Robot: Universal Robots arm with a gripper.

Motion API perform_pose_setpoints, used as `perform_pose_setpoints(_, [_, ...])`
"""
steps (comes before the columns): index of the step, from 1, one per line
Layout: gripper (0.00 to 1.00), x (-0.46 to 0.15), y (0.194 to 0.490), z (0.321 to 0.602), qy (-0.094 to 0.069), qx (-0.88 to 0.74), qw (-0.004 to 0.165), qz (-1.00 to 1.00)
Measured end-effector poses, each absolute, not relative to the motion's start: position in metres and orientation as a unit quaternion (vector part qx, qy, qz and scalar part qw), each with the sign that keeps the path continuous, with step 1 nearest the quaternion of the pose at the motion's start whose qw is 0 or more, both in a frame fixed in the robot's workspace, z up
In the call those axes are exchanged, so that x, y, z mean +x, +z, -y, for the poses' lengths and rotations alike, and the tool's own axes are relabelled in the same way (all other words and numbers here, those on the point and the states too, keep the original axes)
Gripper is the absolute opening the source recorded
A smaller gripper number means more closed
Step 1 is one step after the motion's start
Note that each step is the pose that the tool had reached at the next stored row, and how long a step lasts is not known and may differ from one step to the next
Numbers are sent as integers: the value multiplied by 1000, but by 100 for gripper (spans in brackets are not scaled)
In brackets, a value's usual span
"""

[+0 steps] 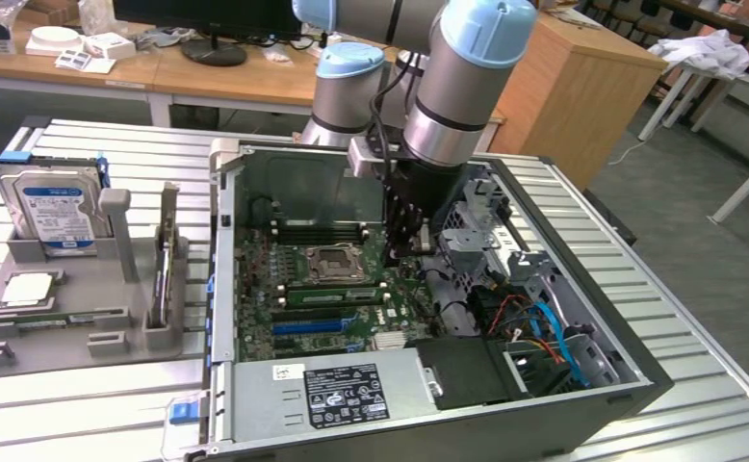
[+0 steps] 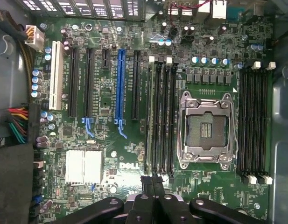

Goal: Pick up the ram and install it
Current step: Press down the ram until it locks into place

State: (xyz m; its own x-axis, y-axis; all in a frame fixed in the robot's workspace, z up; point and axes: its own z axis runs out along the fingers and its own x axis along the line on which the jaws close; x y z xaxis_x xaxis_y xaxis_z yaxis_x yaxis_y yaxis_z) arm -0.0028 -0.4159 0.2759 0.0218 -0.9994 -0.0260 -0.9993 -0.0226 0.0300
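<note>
I have the gripper (image 1: 404, 252) low inside the open case (image 1: 581, 404), its dark fingertips pressed together with nothing I can see between them. In the wrist view they sit right over one end of the memory slots (image 2: 160, 116) beside the CPU socket (image 2: 207, 126). The ram (image 1: 163, 269) I can pick out stands on its long edge in the grey holder (image 1: 79, 342) at the exterior view's left, well apart from the gripper and near the hard drive (image 1: 54, 207) with its blue label. A green strip (image 1: 329, 295) lies along the slot bank by the socket, but I cannot tell whether that is a seated stick. My read is that the pincer is empty and working at the slots, not carrying anything. Handling a stick like this calls for a pinch across its thin faces, the board kept square to the slot, and a straight, even push. The stick is a thin, rigid board with little to grip. The slots are long, narrow black plastic channels with pale latches at their ends. The motherboard (image 2: 111, 154) is matte green and crowded with round capacitors, a blue expansion slot (image 2: 119, 84) and a ribbed silver heatsink (image 2: 83, 165), so there is little room to stray.
</note>
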Motion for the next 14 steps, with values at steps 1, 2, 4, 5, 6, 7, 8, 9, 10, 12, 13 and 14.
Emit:
perform_pose_setpoints(1, [11, -3, 276, 416, -20, 714, 2, 700])
perform_pose_setpoints(2, [11, -3, 276, 416, -20, 711, 2, 703])
perform_pose_setpoints(4, [11, -3, 276, 416, -20, 710, 2, 704])
perform_pose_setpoints(5, [11, -3, 276, 416, -20, 710, 1, 704])
perform_pose_setpoints(6, [11, -3, 276, 416, -20, 710, 1, 704])
perform_pose_setpoints(7, [11, -3, 275, 416, -20, 710, 1, 704])
perform_pose_setpoints(8, [11, -3, 274, 416, -20, 710, 1, 704])
perform_pose_setpoints(9, [11, -3, 273, 416, -20, 710, 1, 704])
perform_pose_setpoints(10, [11, -3, 272, 416, -20, 710, 1, 704])
perform_pose_setpoints(12, [11, -3, 269, 416, -20, 709, 1, 705])
perform_pose_setpoints(13, [11, -3, 267, 416, -20, 709, 1, 705])
perform_pose_setpoints(14, [11, -3, 266, 416, -20, 709, 1, 705])
